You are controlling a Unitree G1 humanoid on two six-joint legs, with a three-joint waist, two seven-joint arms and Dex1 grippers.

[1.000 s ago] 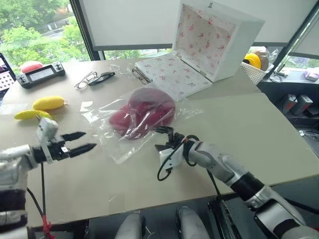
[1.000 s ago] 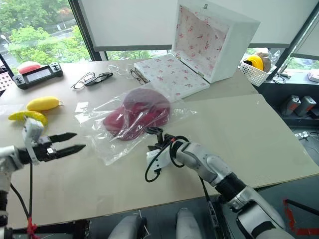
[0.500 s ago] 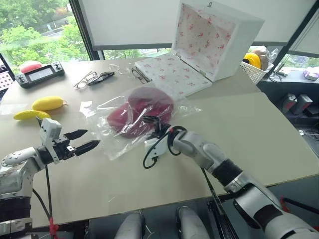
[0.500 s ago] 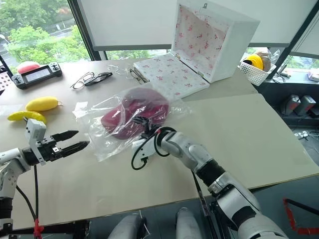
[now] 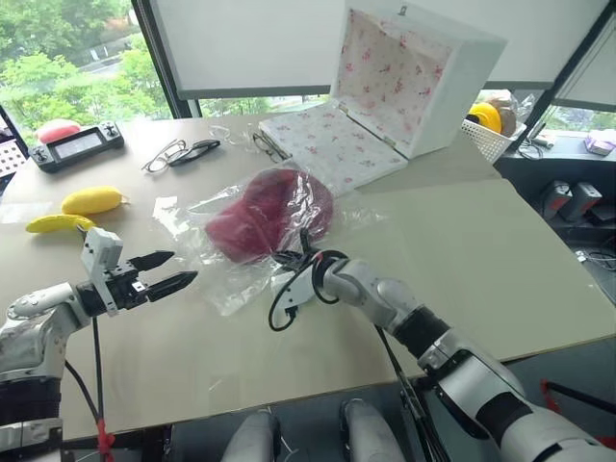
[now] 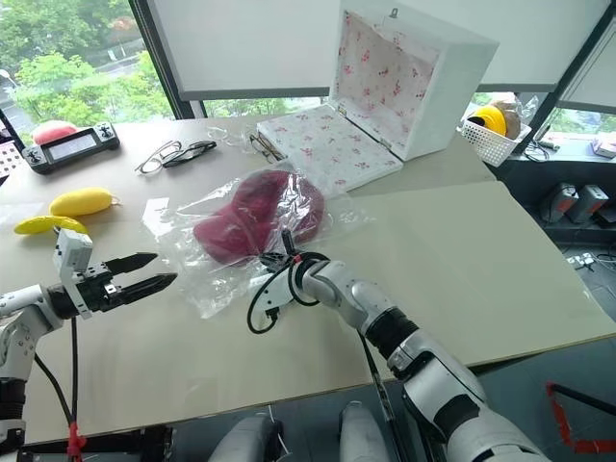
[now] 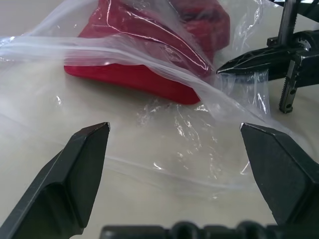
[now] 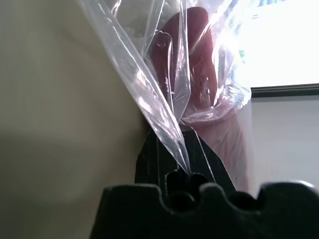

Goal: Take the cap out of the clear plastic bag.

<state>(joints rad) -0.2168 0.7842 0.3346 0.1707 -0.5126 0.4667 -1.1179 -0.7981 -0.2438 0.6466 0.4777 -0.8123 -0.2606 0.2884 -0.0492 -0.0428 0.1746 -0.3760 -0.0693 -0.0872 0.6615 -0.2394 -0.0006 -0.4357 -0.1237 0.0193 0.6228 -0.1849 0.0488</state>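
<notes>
Now clamped on the bag (image 5: 252, 226) at centre frame, the right claw (image 5: 286, 260) has closed; cap (image 5: 269, 214) inside. Left claw (image 5: 169, 271) gapes wide, lower left.

Clear plastic bag (image 5: 252, 243): thin transparent film, glossy, crinkled, bright highlights along folds.
Cap (image 5: 269, 214): dark red cloth, matt, soft weave, seen through film.
Table (image 5: 462, 250): pale beige top, smooth, matt.
Box (image 5: 385, 91): white smooth outside; lining white with pink floral print, matt.
Left gripper (image 5: 169, 271): fingers black, matt, hard plastic look.
Right gripper (image 5: 287, 260): black matt fingers; glossy black cable looped beside.
Banana (image 5: 58, 222): yellow, smooth, slight sheen.
Basket (image 5: 488, 138): white plastic lattice.
</notes>
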